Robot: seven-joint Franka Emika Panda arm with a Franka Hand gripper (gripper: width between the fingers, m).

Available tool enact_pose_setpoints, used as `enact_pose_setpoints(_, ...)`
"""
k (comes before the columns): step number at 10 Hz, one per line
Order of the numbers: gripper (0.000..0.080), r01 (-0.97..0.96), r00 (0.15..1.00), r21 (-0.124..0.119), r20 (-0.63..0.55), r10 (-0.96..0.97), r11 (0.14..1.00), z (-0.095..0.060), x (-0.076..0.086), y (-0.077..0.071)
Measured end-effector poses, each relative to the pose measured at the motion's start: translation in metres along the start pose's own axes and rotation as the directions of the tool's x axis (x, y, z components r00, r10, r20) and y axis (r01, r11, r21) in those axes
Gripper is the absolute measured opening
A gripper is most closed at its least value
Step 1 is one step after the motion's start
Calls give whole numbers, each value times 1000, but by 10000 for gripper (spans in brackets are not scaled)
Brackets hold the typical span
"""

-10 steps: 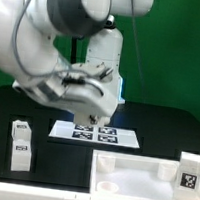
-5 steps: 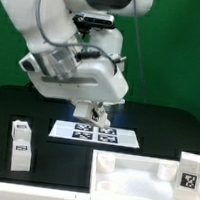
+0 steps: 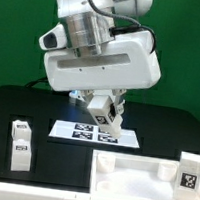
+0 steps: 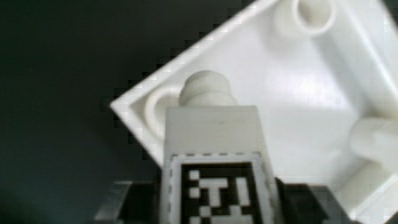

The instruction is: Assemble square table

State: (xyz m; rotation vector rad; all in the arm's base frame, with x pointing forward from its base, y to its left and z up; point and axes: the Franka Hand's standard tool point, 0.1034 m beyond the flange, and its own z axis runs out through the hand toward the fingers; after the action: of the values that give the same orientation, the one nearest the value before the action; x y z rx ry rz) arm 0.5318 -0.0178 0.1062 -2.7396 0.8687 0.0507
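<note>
A tagged white leg sits between the tool's dark fingers, its rounded tip in the air, well clear of a corner socket of the white square top on the black tabletop.

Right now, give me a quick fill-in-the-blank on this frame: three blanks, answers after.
1. The gripper is shut on a tagged white ____.
2. In the wrist view, that part shows in front of a ____ of the square top.
3. In the exterior view, the gripper is above the marker board, which lies on a work surface coloured ____.
Missing words: leg; corner; black.
</note>
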Motion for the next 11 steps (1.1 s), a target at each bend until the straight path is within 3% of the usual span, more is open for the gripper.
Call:
enact_pose_setpoints(2, 282, 38, 989, -26, -144, -41, 999, 0, 7, -1)
enact_pose_setpoints(3, 282, 101, 982, -54, -153, -108, 993, -7, 16, -7)
enact_pose_setpoints(4, 282, 161, 961, -78, -216, -175, 984, -16, 32, -22)
enact_pose_setpoints(5, 282, 238, 928, -112, -266, -260, 965, -14, 33, -45)
enact_pose_setpoints(6, 282, 236, 921, -109, -291, -258, 966, -10, 27, -57)
enact_pose_setpoints(7, 282, 242, 896, -113, -355, -267, 964, -11, 29, -58)
enact_pose_setpoints(9, 282, 243, 898, -118, -349, -269, 963, -8, 26, -55)
enact_pose_setpoints(11, 282, 360, 855, -181, -328, -402, 915, -7, 40, -53)
